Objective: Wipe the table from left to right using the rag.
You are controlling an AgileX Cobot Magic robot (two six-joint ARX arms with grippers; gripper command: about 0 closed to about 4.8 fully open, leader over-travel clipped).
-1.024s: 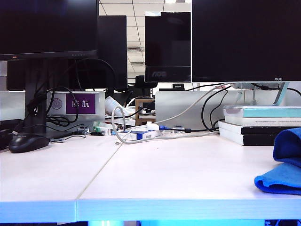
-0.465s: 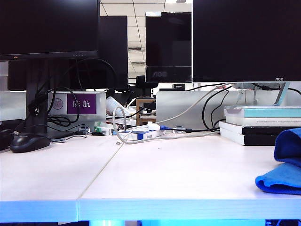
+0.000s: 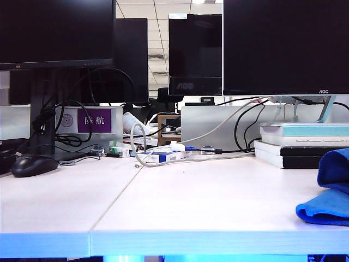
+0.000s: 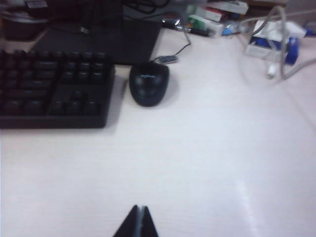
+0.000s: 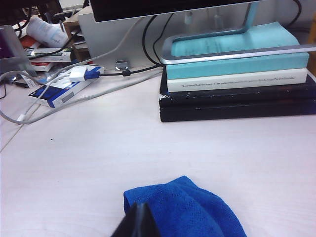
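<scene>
Since the earlier frame nothing on the counter (image 3: 218, 202) has shifted; the rag (image 3: 327, 196) lies at its 3 o'clock edge. The left claw (image 4: 137, 223) is clenched, empty, above bare counter near the mouse (image 4: 148, 83). The right claw (image 5: 139, 222) hangs clenched just beside the rag.

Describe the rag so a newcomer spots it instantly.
On the white table, go to the right end, in front of the stack of books under the monitor stand. The rag lies there: a bright blue, thickly folded cloth, the only soft thing among hard items.
</scene>
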